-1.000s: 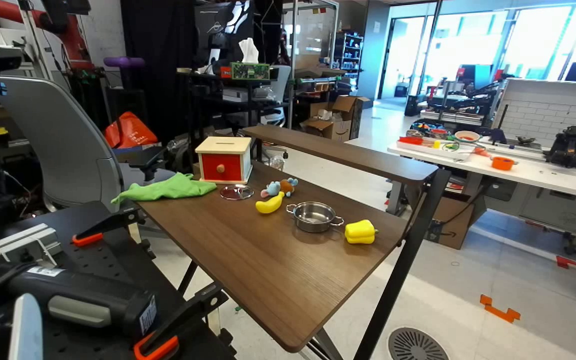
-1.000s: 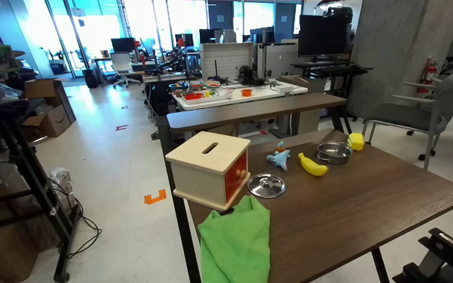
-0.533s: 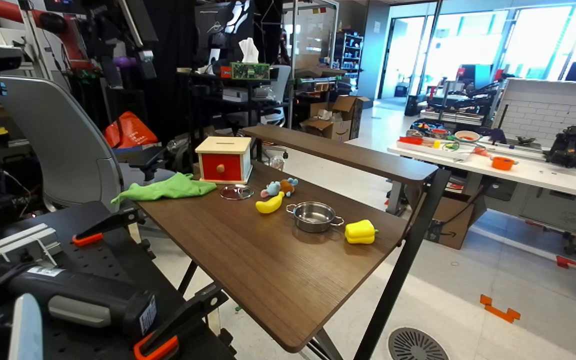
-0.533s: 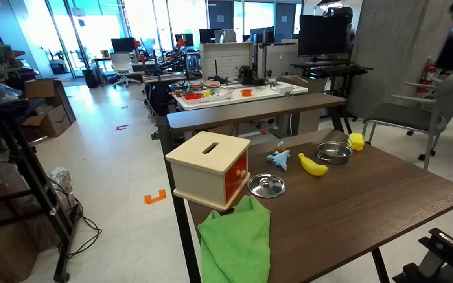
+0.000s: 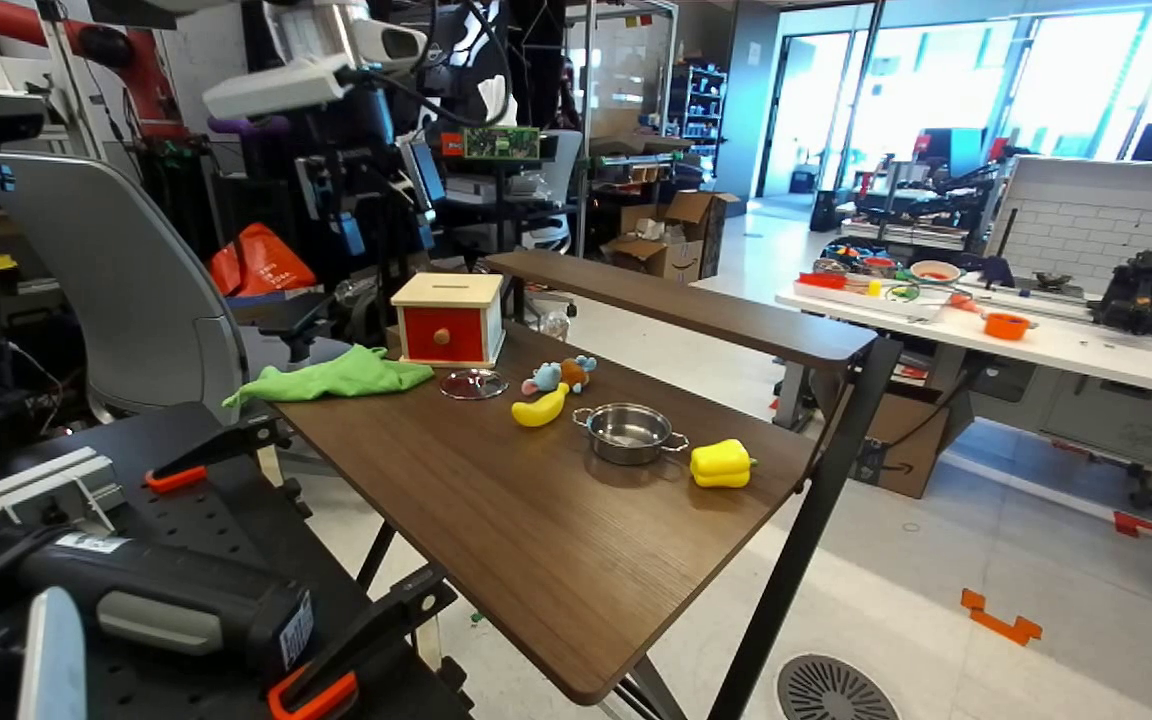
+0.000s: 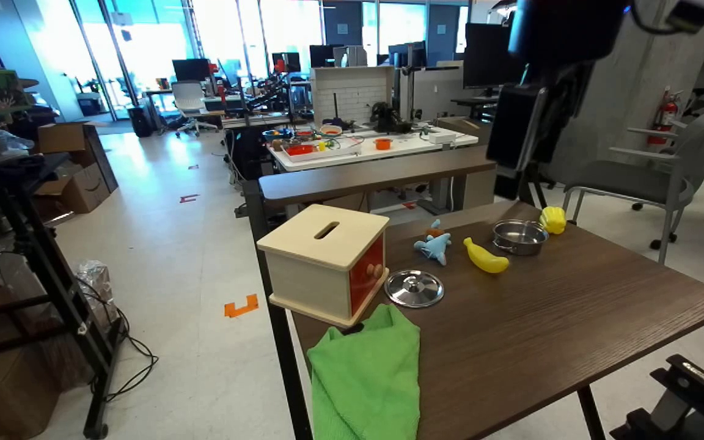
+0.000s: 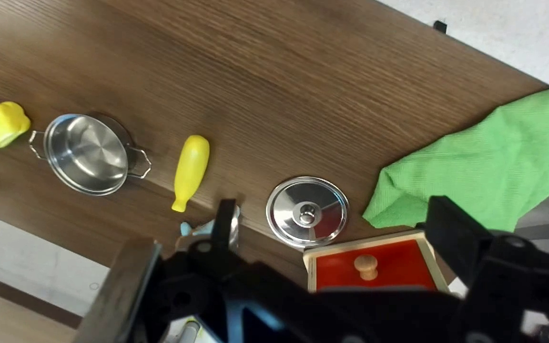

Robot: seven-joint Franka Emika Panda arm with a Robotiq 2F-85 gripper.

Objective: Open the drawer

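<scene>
The drawer (image 5: 421, 345) is a red front with a round wooden knob (image 5: 441, 337), set in a light wooden box with a slotted top. It is shut, its front flush with the box. It shows in both exterior views (image 6: 361, 287) and in the wrist view (image 7: 398, 262), where the gripper body hides its lower part. My gripper (image 5: 388, 236) is open and empty, in the air above table height. In the wrist view, the fingers of my gripper (image 7: 332, 206) stand wide apart, with the knob (image 7: 366, 267) seen between them. In an exterior view the gripper (image 6: 506, 183) is partly cut off by the top edge.
A metal lid (image 7: 307, 212) lies before the box, and a green cloth (image 6: 367, 373) hangs over the table edge beside it. A plush toy (image 5: 561, 375), yellow banana (image 5: 540, 407), metal pot (image 5: 629, 435) and yellow pepper (image 5: 721, 463) lie farther along. A raised shelf (image 5: 676, 300) runs along the table.
The arm and gripper have come into both exterior views, moving in from the edge and down over the table area. The box and table objects have not moved.
</scene>
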